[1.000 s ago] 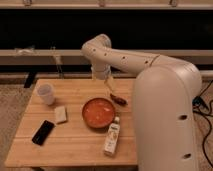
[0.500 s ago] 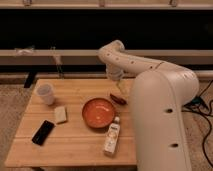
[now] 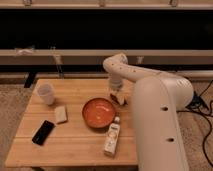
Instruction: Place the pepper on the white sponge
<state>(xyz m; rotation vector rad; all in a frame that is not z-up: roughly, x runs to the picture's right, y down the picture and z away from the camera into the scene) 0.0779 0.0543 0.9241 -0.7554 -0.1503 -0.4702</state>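
Gripper [image 3: 115, 94] has swung rightward and dropped since a second ago, now hanging low right at the pepper [image 3: 121, 101] on the wooden table [image 3: 75, 150], and whether it grips anything I cannot tell. Left to right, nothing else has budged: white cup [image 3: 46, 93], black device [image 3: 43, 132], white sponge [image 3: 61, 114], orange bowl [image 3: 98, 112], bottle [image 3: 112, 139], with the pepper just off the bowl's far-right rim, well apart from the sponge. The bottle's label carries nothing I can read.
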